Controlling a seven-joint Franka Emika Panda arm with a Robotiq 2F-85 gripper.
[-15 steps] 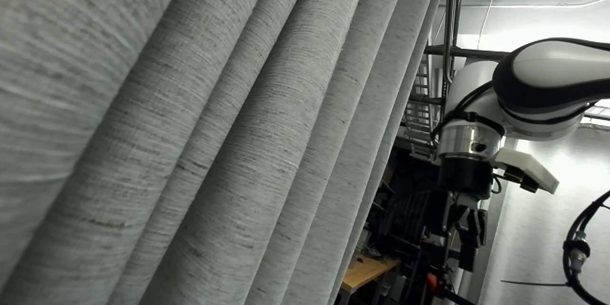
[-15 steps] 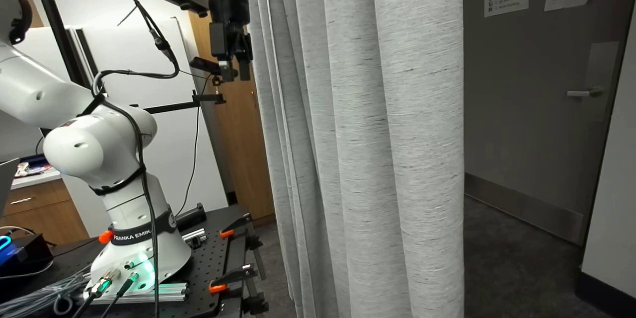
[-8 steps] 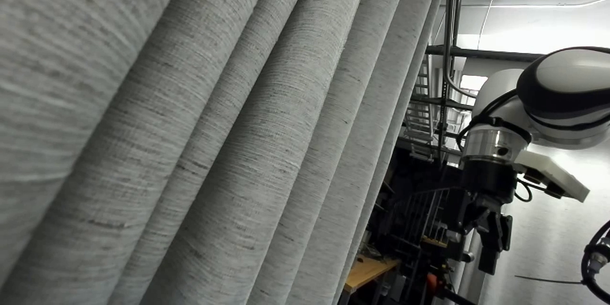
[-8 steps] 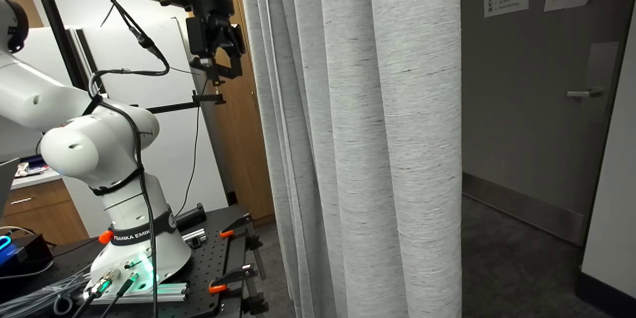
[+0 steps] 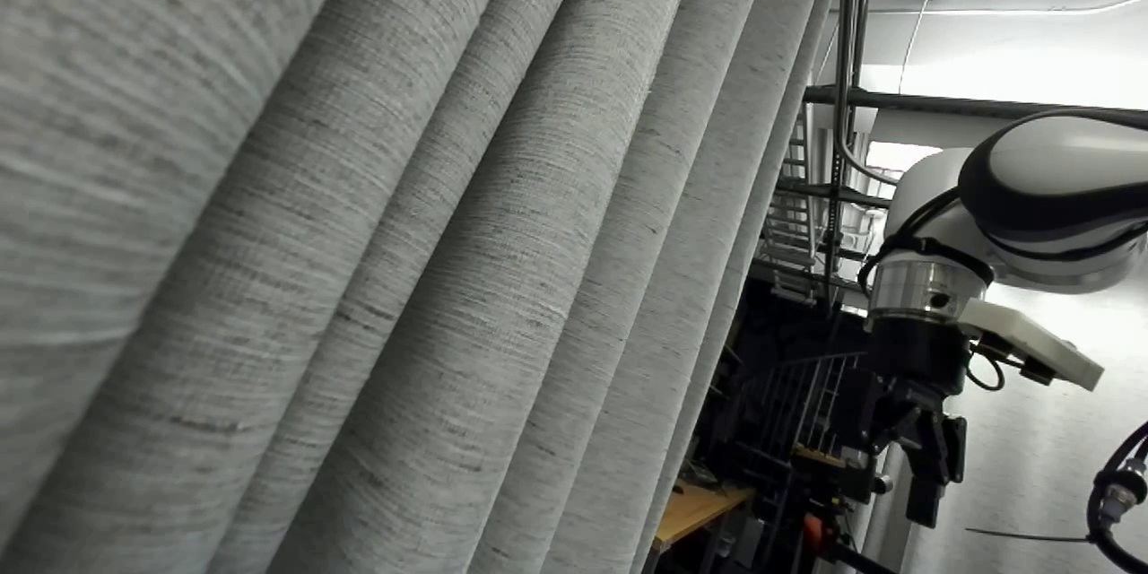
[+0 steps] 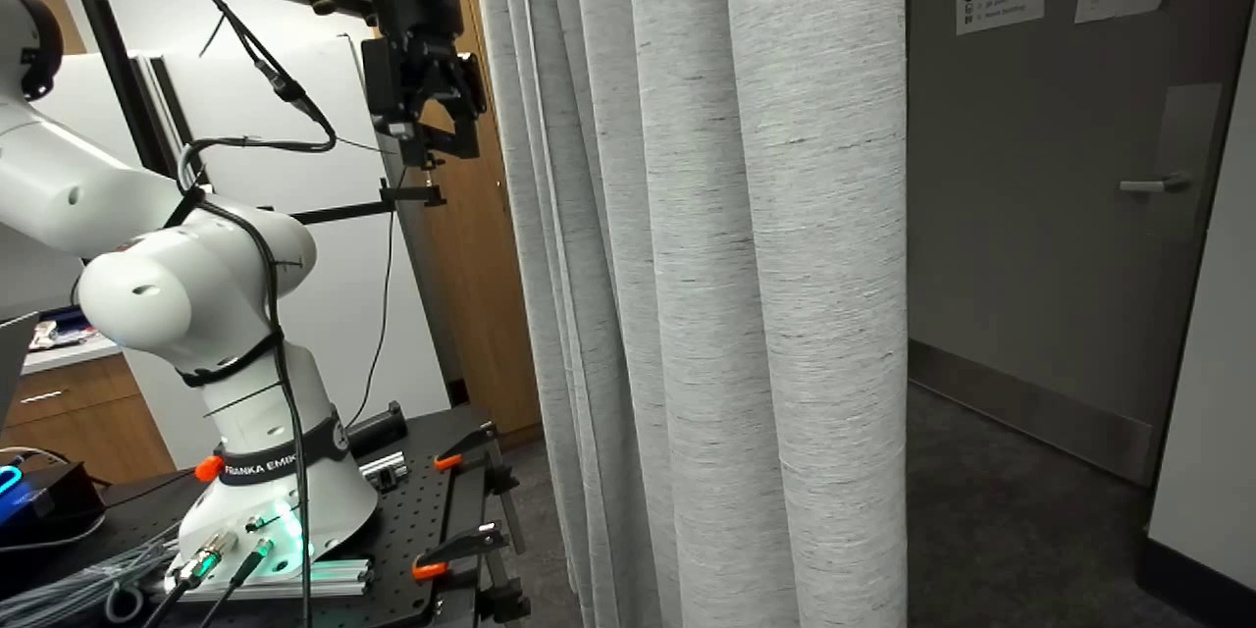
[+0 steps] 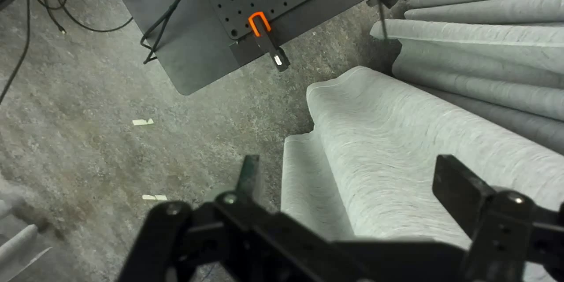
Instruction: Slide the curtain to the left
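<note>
Gripper [image 7: 348,165] is standing spread, visibly grasping nothing, beyond the table [image 7: 198,57] edge carrying clamps [image 7: 268,44]. Curtain [image 6: 706,275] is hanging beside that edge; sliding it well is likely requiring a deep, firm bite, then level leftward travel clear of the clamps.

In an exterior view you have the light grey curtain [image 5: 502,287] slanting across the left and middle in deep, streaked folds. To its right, your white-and-black arm [image 5: 1058,166] reaches in from the edge, the pincer [image 5: 891,495] pointing down with its jaws parted and a dark gap between it and the fabric. Farther back you see a wooden surface [image 5: 700,509], partly hidden by the curtain.
</note>
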